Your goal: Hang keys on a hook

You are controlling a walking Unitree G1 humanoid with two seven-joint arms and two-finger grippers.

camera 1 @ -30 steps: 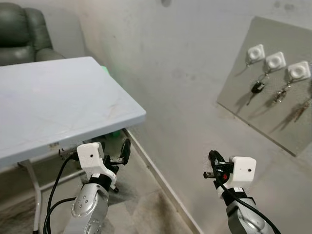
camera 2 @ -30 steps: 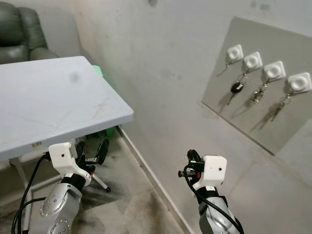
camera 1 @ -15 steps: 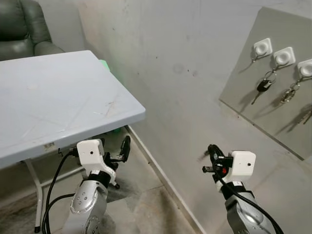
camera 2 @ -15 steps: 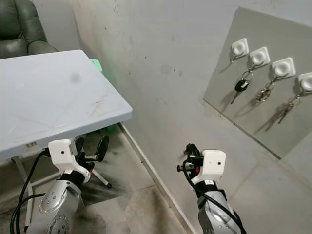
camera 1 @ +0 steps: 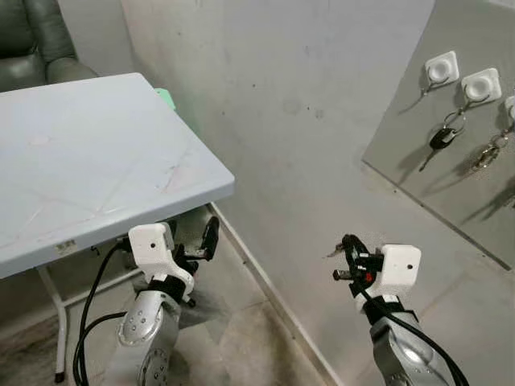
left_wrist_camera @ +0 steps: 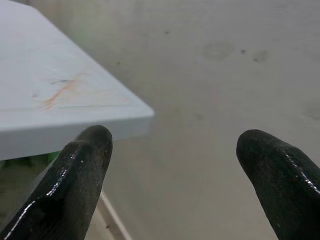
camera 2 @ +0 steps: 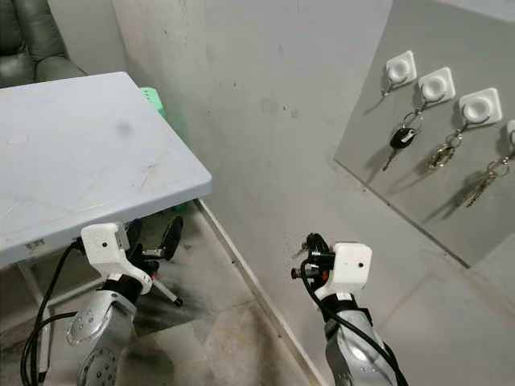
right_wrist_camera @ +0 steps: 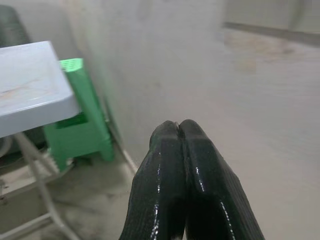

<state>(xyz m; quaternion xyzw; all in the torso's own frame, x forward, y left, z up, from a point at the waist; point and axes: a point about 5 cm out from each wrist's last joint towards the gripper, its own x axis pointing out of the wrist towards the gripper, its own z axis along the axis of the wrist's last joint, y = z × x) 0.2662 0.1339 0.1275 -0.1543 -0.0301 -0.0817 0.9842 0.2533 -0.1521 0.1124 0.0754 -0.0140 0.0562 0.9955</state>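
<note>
On the grey board (camera 2: pixel 451 161) fixed to the pale plaster wall (camera 2: pixel 273 96), several bunches of metal keys hang from square white plastic hooks. The first white hook (camera 2: pixel 400 67) at the board's upper corner seems to carry nothing more than a thin wire or its shadow. On the next hook (camera 2: pixel 435 83) hangs a black-headed key (camera 2: pixel 401 138); below the third hook (camera 2: pixel 480 106) dangles a silvery bunch of keys (camera 2: pixel 441 154), and at the board's far edge another bunch of keys (camera 2: pixel 483 183) hangs from a hook cut off by the frame.

Well below the board and out from the wall, the right end effector (camera 2: pixel 308 256) is raised in the air, its two black fingers (right_wrist_camera: pixel 187 175) pressed together. A small pale metallic bit shows just beside the fingertips in the head views; I cannot tell what it is or whether the fingers grip it.

Farther from the board, the left end effector (camera 1: pixel 208 241) is held beside the edge of the light grey rectangular tabletop (camera 1: pixel 88 161), its black fingers (left_wrist_camera: pixel 80 170) spread wide apart with nothing between them. In the left wrist view the tabletop's corner and the bare wall lie beyond the fingers.

Against the wall beyond the tabletop stands a green plastic stool (right_wrist_camera: pixel 80 120). A dark green upholstered armchair (camera 1: pixel 32 40) sits at the tabletop's far side, well apart from the board. Below lies a grey concrete floor (camera 2: pixel 217 322).
</note>
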